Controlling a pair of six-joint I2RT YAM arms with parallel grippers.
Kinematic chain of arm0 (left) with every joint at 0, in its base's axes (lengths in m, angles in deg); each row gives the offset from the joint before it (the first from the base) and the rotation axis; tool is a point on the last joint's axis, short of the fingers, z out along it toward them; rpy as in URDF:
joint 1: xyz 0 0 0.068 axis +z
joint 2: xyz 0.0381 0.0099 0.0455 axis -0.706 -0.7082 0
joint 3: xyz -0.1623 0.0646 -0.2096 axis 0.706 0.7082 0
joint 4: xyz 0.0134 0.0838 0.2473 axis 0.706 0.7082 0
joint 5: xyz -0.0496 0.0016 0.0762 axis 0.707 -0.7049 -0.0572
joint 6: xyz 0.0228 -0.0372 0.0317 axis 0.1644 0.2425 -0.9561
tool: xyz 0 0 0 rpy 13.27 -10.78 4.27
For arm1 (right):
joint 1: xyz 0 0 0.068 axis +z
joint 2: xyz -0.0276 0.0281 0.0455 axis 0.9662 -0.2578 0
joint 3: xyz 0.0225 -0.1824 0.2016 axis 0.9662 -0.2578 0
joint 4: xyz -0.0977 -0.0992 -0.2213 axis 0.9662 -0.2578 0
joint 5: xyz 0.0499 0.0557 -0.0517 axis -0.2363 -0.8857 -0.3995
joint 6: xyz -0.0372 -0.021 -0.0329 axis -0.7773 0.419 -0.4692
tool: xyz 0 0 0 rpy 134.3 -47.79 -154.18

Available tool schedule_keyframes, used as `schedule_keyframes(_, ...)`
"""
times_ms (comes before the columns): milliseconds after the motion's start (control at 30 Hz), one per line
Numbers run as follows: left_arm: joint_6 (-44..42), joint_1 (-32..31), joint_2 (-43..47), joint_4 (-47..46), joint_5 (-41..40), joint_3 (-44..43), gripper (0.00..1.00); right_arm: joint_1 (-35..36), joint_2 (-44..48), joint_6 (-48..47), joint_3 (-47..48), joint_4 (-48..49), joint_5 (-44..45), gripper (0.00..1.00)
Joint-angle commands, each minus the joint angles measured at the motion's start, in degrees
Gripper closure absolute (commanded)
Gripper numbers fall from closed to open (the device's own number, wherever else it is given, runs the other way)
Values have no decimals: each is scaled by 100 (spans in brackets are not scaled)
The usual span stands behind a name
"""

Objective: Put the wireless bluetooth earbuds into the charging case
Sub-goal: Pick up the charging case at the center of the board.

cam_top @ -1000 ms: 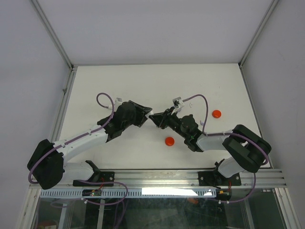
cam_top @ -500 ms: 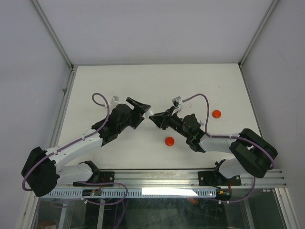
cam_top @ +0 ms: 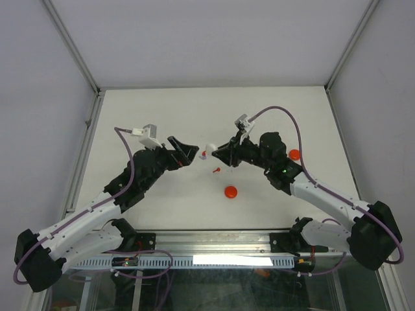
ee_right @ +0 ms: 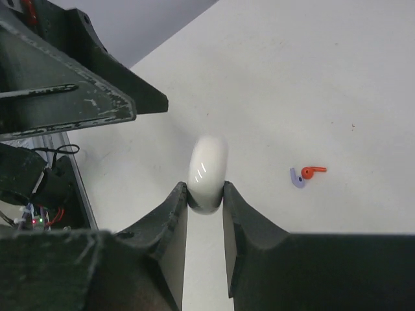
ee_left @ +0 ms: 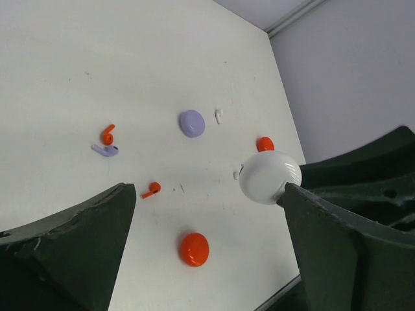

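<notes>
Left claw [cam_top: 189, 155] has backed off from a second ago. Then it was tip to tip with the right claw [cam_top: 214, 154] at mid-frame in the top view. Now it sits further left with a clear gap between them, and its jaws have gone from part-closed to wide open with nothing in them.

Right claw is clamped on the white charging case [ee_right: 207, 172], gripping the disc by its two flat faces above the counter [cam_top: 162, 110]. The right arm is stretched out more than before, with its elbow now at the lower right of the frame.

With the claws apart, a red earbud [cam_top: 216, 170] shows on the counter just below the case. It was covered a second ago.

In the left wrist view, a second red earbud [ee_left: 107, 134] and a pale purple earbud [ee_left: 105, 150] lie just beside each other at centre left. A white earbud [ee_left: 218, 115] lies beside a purple puck [ee_left: 192, 122]. All are loose on the counter.

The two red pucks, centre [cam_top: 230, 192] and right [cam_top: 295, 154], haven't moved.
</notes>
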Motion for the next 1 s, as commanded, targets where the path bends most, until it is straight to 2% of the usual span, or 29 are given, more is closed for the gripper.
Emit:
schedule_keyframes(0,-1874,-47,478,-841,696,218,1,-130,212,-839,829,-1826,-728,100)
schedule_keyframes(167,-3386,-45,669,-853,1784,140,2,-192,212,-1372,1475,-2939,-1211,100)
schedule_keyframes(367,-4670,-49,656,-466,2923,-160,1,-196,86,-1888,2269,-4129,-1624,98)
schedule_keyframes(600,-5560,-44,388,-118,4003,-529,2,-169,-199,-2457,3207,-5467,-2092,98)
schedule_keyframes(967,-6295,-40,-253,161,5237,-1006,16,214,-647,-3276,3967,-6678,-2128,99)
